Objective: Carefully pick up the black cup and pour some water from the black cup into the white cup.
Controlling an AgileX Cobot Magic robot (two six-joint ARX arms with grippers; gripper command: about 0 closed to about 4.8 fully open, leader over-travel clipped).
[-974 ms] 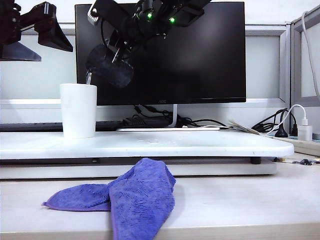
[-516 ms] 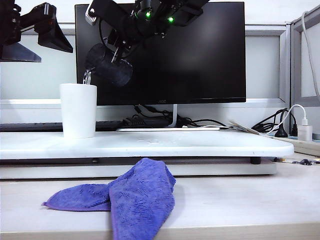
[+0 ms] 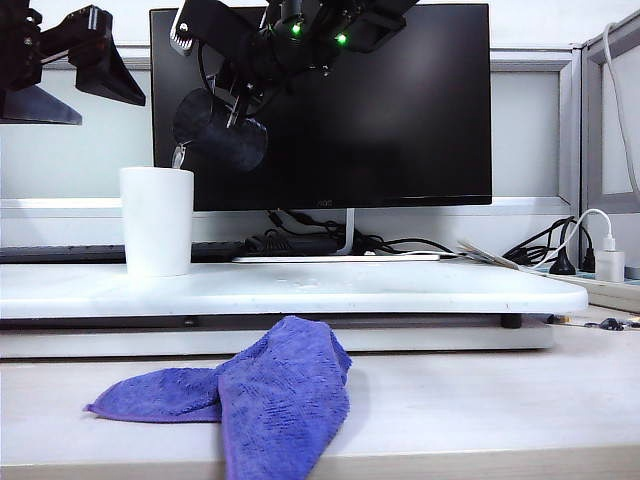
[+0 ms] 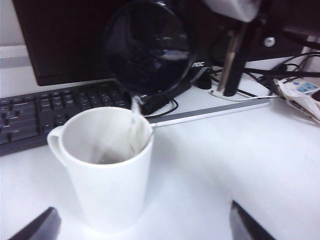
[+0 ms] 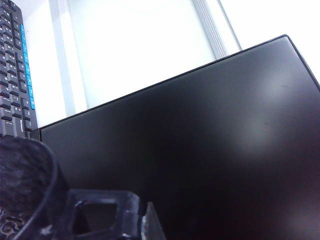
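The right gripper [image 3: 235,100] is clamped on the black cup [image 3: 218,128], holding it tipped mouth-down in front of the monitor [image 3: 400,110]. From its lip, water [image 4: 134,125] falls into the white cup [image 3: 157,220] standing just below on the white board [image 3: 400,285]. The left gripper [image 3: 75,65], jaws spread wide and empty, hangs above and beside the white cup. A purple cloth [image 3: 260,395] lies lower, on the desk.

A dark monitor [image 3: 330,110] stood at the back on a thin stand [image 3: 348,232], with tangled cables [image 3: 300,240] at its foot. A black keyboard [image 4: 45,112] lay before it on the white board [image 3: 400,285]. A purple cloth [image 3: 260,395] lay crumpled on the desk [image 3: 500,400] in front. A white charger [image 3: 609,262] sat far right.
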